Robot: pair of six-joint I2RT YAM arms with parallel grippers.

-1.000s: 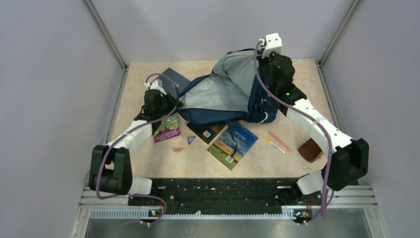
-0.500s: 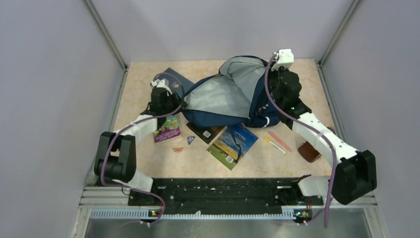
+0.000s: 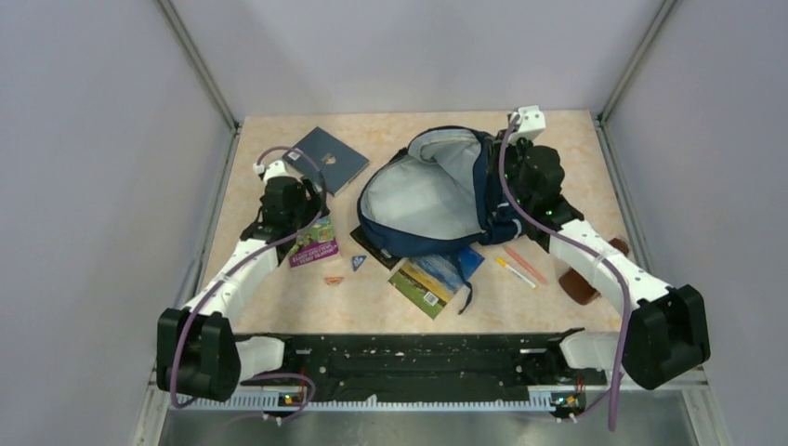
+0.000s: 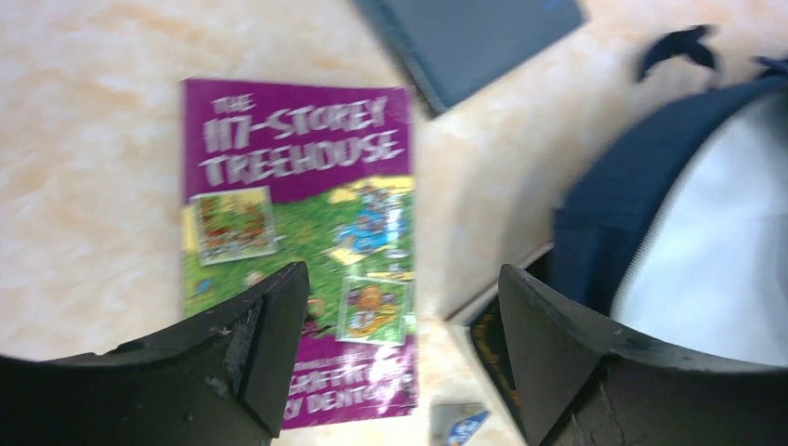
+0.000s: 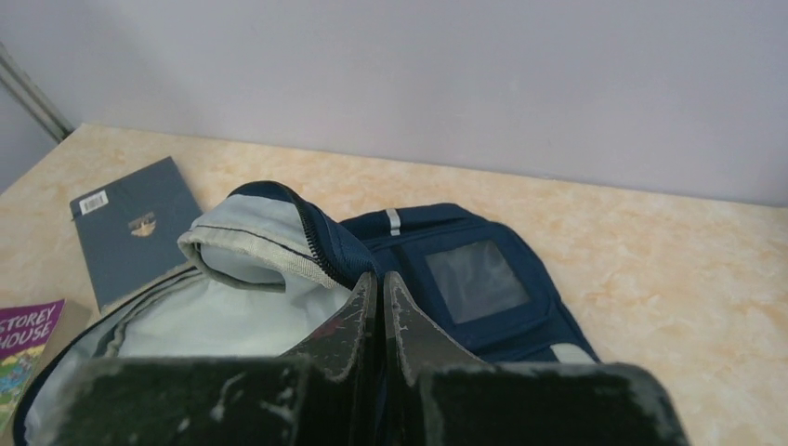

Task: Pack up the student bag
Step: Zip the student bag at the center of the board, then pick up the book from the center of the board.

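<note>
The student bag [image 3: 423, 200] lies on the surface [image 3: 279, 307] between my two arms. Its main mouth is unzipped and gaping, so the pale grey lining shows. The right fingers [image 5: 364, 311] are pressed together at the bag's right rim. From the wrist view I judge that they pinch the zipper edge there and hold the mouth up. The left fingers [image 4: 256, 344] are spread wide and hold nothing; they hang just left of the bag, over a purple book [image 4: 297, 232]. A dark blue book [image 3: 325, 160] lies left of the bag and a little behind it. A landscape-cover book [image 3: 429, 276] lies at the bag's near side, partly under its edge.

I expect the bag to handle as a soft, limp thing. The fabric has no stiffness, so the mouth will probably sink shut if the rim is let go. It looks nearly empty, so it should be light, and it may slide on the smooth surface when a book is pushed in. The best places to take hold seem to me the zipper rim or a strap, where the cloth is doubled. A pinch on one thin layer could slip out.
</note>
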